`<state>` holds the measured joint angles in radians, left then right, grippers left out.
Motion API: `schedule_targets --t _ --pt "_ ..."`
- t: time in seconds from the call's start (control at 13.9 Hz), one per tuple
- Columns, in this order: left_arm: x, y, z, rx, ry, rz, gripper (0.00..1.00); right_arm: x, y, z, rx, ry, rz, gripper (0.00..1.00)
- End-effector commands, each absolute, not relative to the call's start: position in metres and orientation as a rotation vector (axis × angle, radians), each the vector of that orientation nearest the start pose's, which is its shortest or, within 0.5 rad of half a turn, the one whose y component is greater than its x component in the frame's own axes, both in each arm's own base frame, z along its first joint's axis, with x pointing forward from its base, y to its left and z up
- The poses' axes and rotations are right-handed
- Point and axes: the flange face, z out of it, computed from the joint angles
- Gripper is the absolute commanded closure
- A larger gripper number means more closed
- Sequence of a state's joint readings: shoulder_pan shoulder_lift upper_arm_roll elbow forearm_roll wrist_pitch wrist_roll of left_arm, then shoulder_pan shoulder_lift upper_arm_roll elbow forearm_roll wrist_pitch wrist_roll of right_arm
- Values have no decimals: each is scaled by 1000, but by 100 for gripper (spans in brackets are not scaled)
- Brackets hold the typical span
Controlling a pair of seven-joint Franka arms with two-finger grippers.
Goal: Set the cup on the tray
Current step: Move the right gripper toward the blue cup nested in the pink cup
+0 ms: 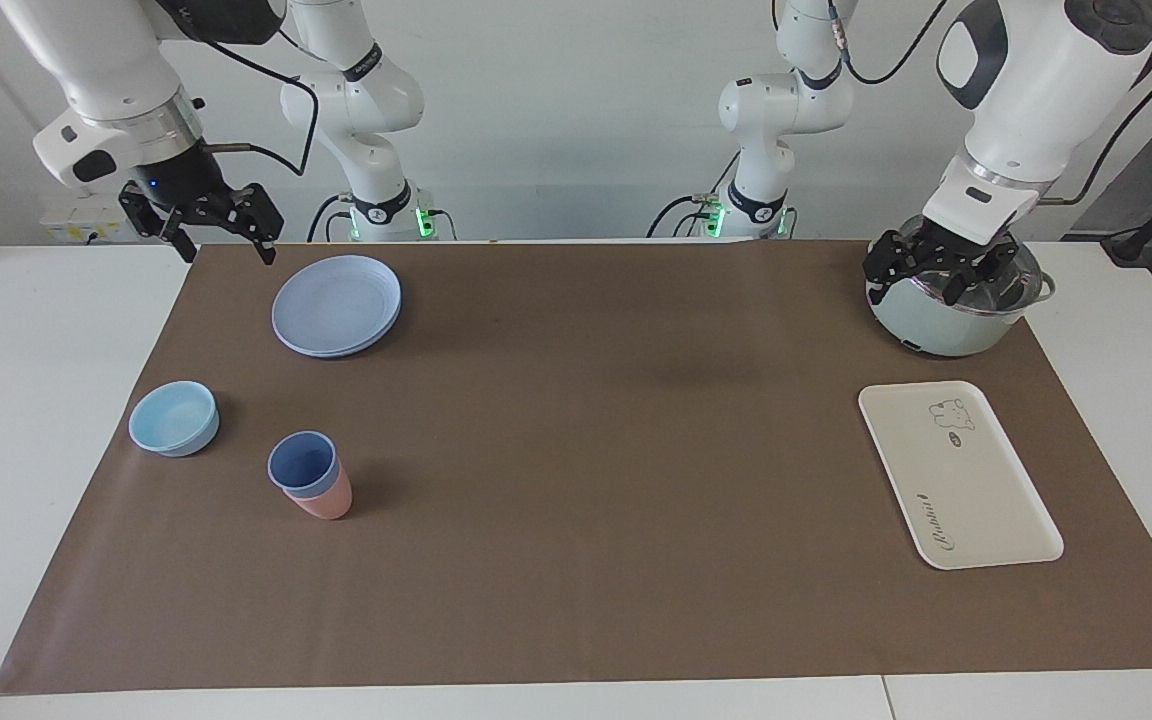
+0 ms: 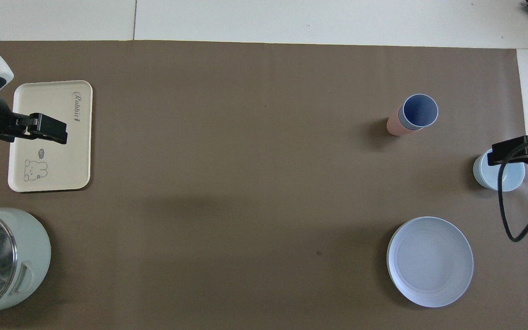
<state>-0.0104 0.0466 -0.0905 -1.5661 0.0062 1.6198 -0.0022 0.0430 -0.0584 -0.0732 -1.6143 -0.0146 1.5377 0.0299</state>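
The periwinkle cup [image 1: 302, 464] [image 2: 420, 110] stands upright, nested inside a salmon-pink cup [image 1: 328, 502] [image 2: 394, 126], toward the right arm's end of the table. The cream tray [image 1: 971, 495] [image 2: 64, 156], with a bear drawing, lies bare toward the left arm's end. My right gripper [image 1: 224, 240] [image 2: 511, 154] hangs open in the air toward the right arm's end, holding nothing. Held up toward the left arm's end, my left gripper [image 1: 926, 276] [image 2: 44, 129] is open and holds nothing either.
A pale green pot [image 1: 946, 328] [image 2: 28, 256] stands nearer to the robots than the tray. Stacked blue plates [image 1: 336, 305] [image 2: 429, 261] and a light-blue bowl [image 1: 173, 418] [image 2: 502, 179] sit toward the right arm's end. A brown mat [image 1: 586, 430] covers the table.
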Motion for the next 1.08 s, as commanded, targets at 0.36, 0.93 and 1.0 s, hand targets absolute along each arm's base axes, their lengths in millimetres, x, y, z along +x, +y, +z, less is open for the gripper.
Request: schedule_targets --t 0.36,0.93,1.0 --pt "561 -52 621 -3145 161 -65 0 526 -17 632 -3153 106 10 0" --pt "560 -52 619 -3145 156 -60 0 520 -29 589 -3093 -321 -199 0" --pt "560 -52 618 -3146 154 -58 0 521 -37 577 -3066 -412 -255 0"
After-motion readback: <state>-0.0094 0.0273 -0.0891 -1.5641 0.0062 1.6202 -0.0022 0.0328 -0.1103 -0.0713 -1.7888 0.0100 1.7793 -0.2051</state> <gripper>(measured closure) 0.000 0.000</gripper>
